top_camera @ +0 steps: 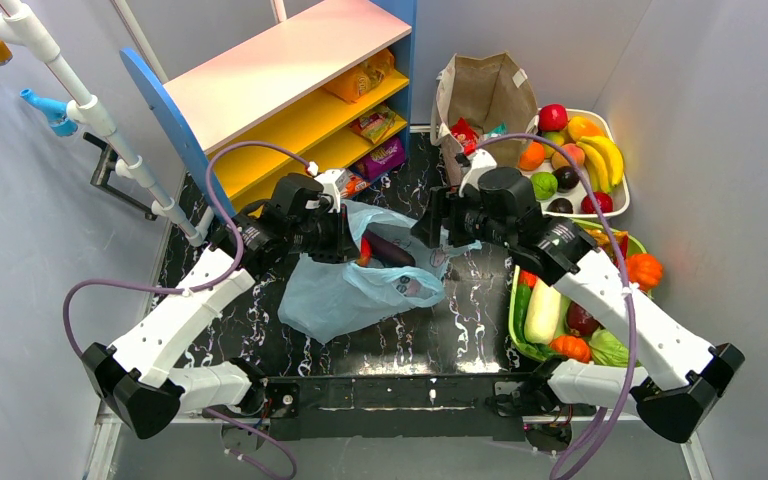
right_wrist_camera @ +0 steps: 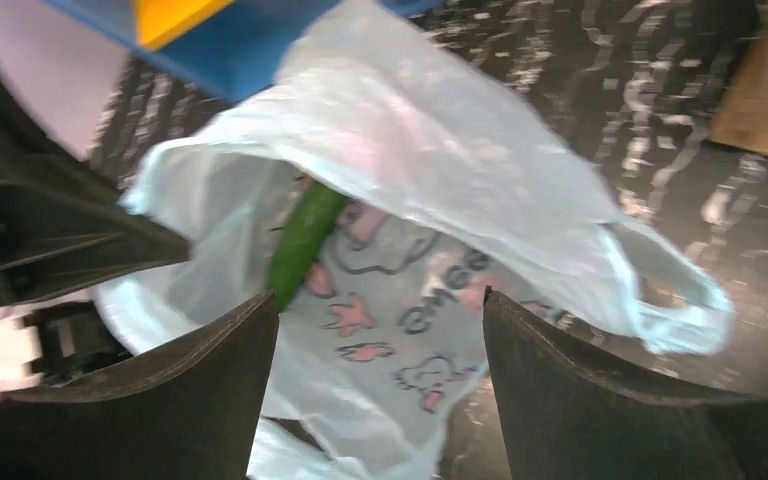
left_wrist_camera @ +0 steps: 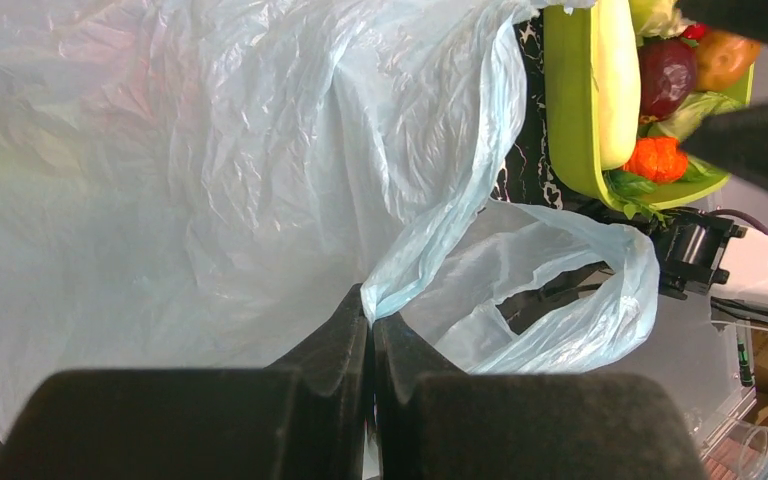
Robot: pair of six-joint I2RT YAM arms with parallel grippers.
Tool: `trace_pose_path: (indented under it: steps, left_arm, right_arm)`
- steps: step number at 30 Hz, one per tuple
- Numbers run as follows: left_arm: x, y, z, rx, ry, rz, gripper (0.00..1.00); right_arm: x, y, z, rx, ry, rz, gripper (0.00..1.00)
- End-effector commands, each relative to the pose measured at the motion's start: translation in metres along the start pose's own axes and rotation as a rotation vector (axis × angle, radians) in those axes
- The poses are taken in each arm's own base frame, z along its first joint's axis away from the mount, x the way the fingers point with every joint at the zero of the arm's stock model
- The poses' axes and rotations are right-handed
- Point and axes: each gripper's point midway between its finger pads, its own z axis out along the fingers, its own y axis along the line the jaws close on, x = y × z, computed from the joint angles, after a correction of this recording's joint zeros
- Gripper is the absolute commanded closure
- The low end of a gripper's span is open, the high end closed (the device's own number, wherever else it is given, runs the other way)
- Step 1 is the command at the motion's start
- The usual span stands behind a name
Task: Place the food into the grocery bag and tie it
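We count 1 grocery bag [top_camera: 360, 285], light blue and crumpled, lying on the dark desk [top_camera: 460, 330] between 2 end effectors. From the right wrist we see 1 of its loop handles [right_wrist_camera: 685, 300] sticking out above the desk, and the left wrist view shows 1 loop [left_wrist_camera: 600, 290] too.

Inside the bag's mouth sits 1 long green item [right_wrist_camera: 305, 240]. The top view shows 1 dark shape [top_camera: 390, 250] and 1 red bit [top_camera: 363, 250] there; we cannot tell what they are.

At the back stand 1 brown paper bag [top_camera: 485, 95] with a red packet [top_camera: 463, 133] at its mouth, 1 shelf [top_camera: 290, 70] with at least 3 packets, and 2 trays of plastic produce, 1 white [top_camera: 615, 205] and 1 green [top_camera: 515, 310].

The left end effector [left_wrist_camera: 370, 318] is pressed together, pinching a fold of the bag's rim. The right end effector [right_wrist_camera: 380, 300] is spread wide above the printed side of the bag and holds nothing.
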Motion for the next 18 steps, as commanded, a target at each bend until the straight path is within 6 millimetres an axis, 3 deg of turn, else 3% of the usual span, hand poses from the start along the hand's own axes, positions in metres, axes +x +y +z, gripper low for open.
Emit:
trace_pose_path:
  steps: [1, 5, 12, 18]
  left_arm:
    - [0.001, 0.000, -0.009, 0.003, -0.013, -0.006, 1.00]
    - [0.000, -0.001, -0.009, 0.005, -0.013, -0.009, 1.00]
    - [0.000, -0.001, -0.009, 0.004, -0.012, -0.016, 1.00]
    - [0.003, -0.001, -0.011, 0.004, -0.010, -0.029, 1.00]
  right_arm:
    - [0.001, -0.081, -0.018, 0.379, -0.047, -0.180, 0.18]
    - [0.019, -0.110, -0.009, 0.460, -0.025, -0.270, 0.18]
    - [0.044, -0.144, 0.013, 0.556, 0.092, -0.387, 0.18]
    - [0.039, -0.161, 0.025, 0.620, 0.087, -0.403, 0.17]
